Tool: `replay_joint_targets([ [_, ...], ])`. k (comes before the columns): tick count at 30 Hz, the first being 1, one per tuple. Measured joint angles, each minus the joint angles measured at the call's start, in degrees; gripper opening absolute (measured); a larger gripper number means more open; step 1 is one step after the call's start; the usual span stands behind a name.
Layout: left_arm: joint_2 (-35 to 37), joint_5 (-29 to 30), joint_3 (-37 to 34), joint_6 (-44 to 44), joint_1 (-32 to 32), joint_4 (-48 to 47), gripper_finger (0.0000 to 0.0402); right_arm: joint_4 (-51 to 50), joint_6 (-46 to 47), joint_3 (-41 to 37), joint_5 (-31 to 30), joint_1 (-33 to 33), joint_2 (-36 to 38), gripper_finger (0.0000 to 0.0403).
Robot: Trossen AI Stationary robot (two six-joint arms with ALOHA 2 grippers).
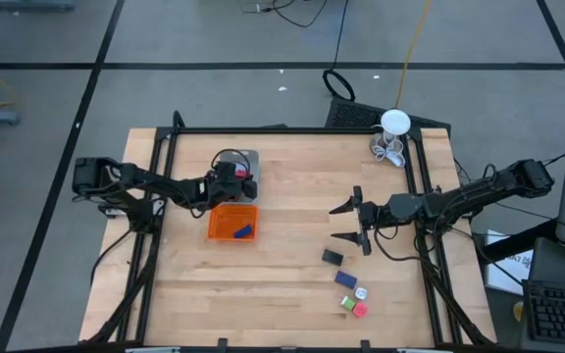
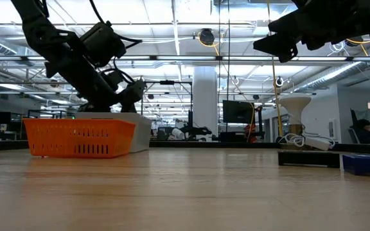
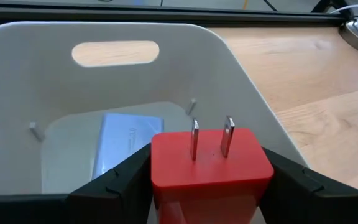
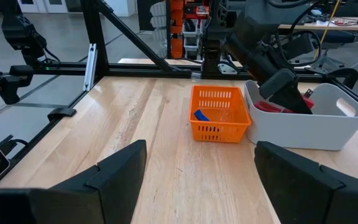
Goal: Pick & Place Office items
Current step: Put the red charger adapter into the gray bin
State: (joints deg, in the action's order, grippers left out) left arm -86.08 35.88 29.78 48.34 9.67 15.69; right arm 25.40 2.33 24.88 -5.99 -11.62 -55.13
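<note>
A: Which step was in hand?

B: The placing step, I judged. The left end effector [image 3: 207, 186] hung over the grey plastic tray [image 3: 36, 74], its fingers pressed on either side of a red blocky plug adapter with two metal prongs [image 3: 210, 165].

A: Where did the plug sit relative to the tray?

B: Above its open top, between the fingers, with a pale blue flat item [image 3: 126, 146] lying on the tray floor below. Beside the grey tray stood the orange mesh basket [image 1: 219, 224], holding a blue piece [image 1: 244, 232].

A: And the next move?

B: It called for parting the fingers so the plug dropped in.

A: The other arm?

B: The right end effector [image 1: 351, 224] waited with fingers spread wide and empty, above the wooden table [image 1: 282, 284], near the remaining small items [image 1: 346, 279].
</note>
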Motion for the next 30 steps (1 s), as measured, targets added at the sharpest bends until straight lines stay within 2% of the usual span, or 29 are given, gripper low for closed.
replay_joint_targets([
  [14,0.0,-2.5,0.0,-0.2,0.0,0.0,0.024,0.0,0.0,0.0,0.0,0.0,0.0,0.0286],
  [30,0.0,-2.6,0.0,-0.3,0.0,-0.1,0.0241,0.0,0.0,0.0,0.0,0.0,0.0,0.0286],
])
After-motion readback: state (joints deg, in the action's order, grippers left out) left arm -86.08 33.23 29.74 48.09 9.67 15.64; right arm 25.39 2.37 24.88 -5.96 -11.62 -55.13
